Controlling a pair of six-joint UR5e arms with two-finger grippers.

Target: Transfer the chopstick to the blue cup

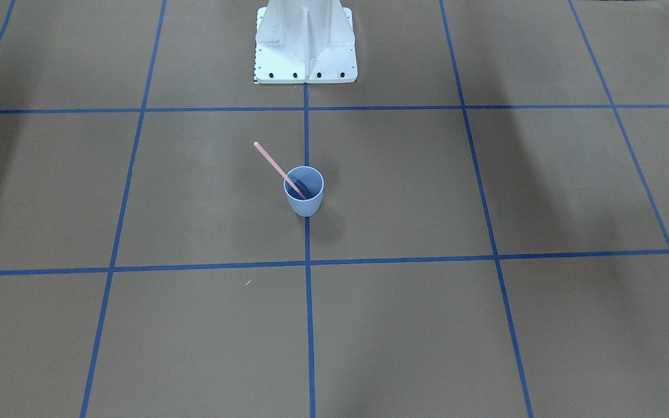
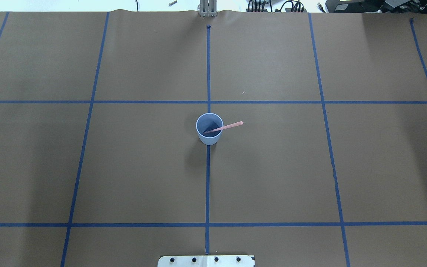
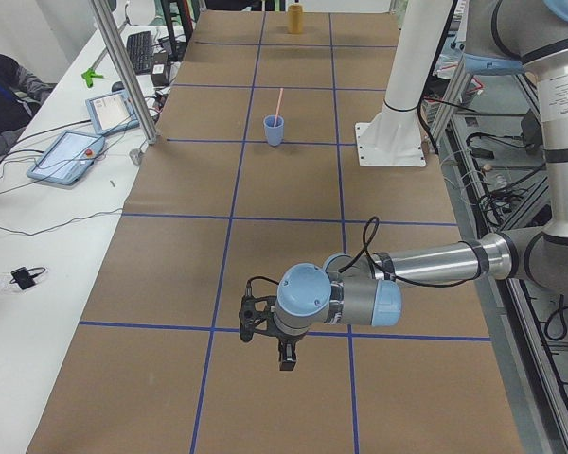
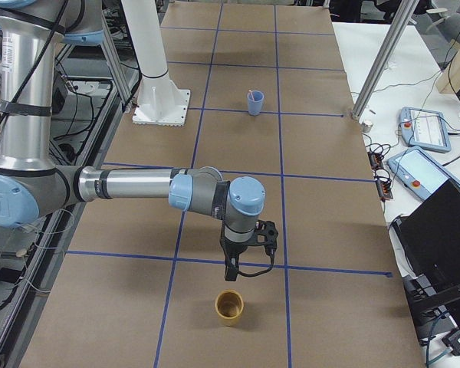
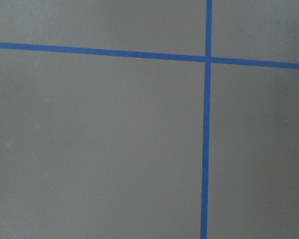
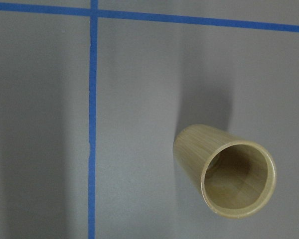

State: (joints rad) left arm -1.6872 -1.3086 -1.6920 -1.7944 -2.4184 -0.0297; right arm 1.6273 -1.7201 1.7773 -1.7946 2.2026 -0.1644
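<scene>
The pale blue cup point(image 1: 304, 196) point(image 2: 209, 130) stands upright on the centre tape line at mid-table. A pale pink chopstick point(image 1: 272, 162) point(image 2: 230, 126) leans inside it, its upper end sticking out over the rim toward the robot's right. Both also show small in the side views: the blue cup point(image 3: 274, 131) point(image 4: 255, 103) and the chopstick point(image 3: 279, 102). My left gripper point(image 3: 286, 361) hangs over the table's left end, far from the cup. My right gripper point(image 4: 236, 268) hangs over the right end. I cannot tell whether either is open or shut.
A tan bamboo cup point(image 4: 229, 307) point(image 6: 229, 175) stands empty just below my right gripper. The white robot pedestal point(image 1: 305, 43) is behind the blue cup. A side table with tablets point(image 3: 66, 156) and metal posts point(image 3: 123, 71) runs along the far edge.
</scene>
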